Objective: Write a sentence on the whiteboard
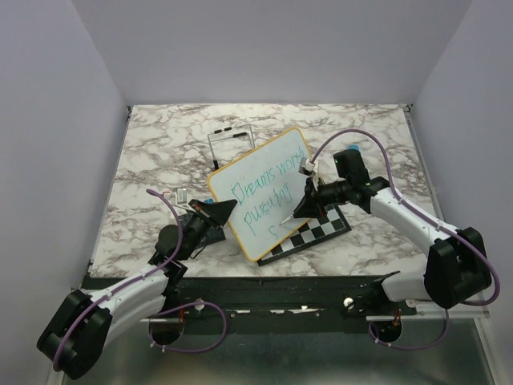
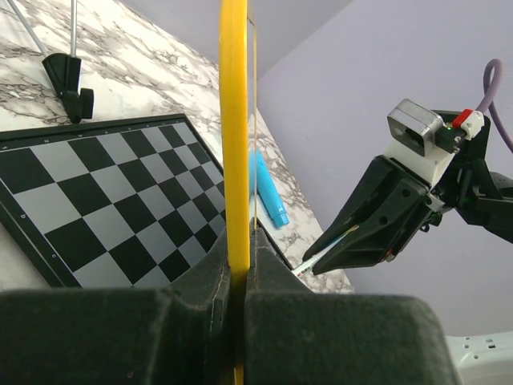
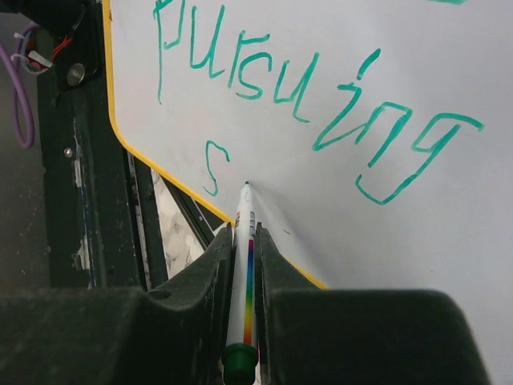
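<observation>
1. The whiteboard (image 1: 250,224), with a rounded yellow frame, stands tilted on edge over the checkered chessboard (image 1: 321,231). The marble table (image 1: 152,152) extends beyond it to the walls.
2. The left gripper (image 1: 218,211) is clamped tight on the board's lower left frame edge.
3. The right gripper (image 3: 244,257) pinches a marker (image 3: 241,305), whose tip meets the board.
4. The teal sentence (image 3: 304,88) ends "pursuing", then a lone "s".

The left arm (image 1: 120,298) and right arm (image 1: 405,215) have white link shells joined by black rounded joint housings (image 1: 455,269). A purple cable (image 1: 171,210) runs outside each arm. The right gripper (image 2: 319,266) is black and wedge-shaped, with a white-and-grey camera module (image 2: 415,132) and a red connector (image 2: 458,120).
</observation>
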`<state>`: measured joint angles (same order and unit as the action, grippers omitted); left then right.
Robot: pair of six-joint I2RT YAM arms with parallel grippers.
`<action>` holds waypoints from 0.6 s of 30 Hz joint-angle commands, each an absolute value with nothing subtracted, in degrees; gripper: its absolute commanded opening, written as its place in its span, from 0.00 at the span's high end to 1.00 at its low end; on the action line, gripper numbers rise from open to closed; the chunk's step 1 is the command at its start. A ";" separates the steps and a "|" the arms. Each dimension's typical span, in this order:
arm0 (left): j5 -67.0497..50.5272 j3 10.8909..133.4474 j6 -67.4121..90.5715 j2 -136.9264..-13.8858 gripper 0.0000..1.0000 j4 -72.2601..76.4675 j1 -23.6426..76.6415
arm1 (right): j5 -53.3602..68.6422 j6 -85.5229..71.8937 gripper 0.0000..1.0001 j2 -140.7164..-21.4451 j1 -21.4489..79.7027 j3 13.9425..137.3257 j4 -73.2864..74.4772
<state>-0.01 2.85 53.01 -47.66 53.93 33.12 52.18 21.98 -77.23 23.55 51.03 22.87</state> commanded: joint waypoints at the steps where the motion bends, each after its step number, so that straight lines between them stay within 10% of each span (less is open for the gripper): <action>1: 0.70 2.46 51.86 -47.81 1.00 59.68 33.31 | 53.88 22.85 0.99 -79.01 23.73 52.73 23.82; 18: 0.79 2.11 51.77 -47.37 1.00 59.68 33.31 | 53.17 27.33 0.99 -81.30 23.73 52.74 29.97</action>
<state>-0.01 2.85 52.95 -48.12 54.15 33.12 53.41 24.10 -80.38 23.57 51.42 26.30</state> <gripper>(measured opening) 0.074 0.200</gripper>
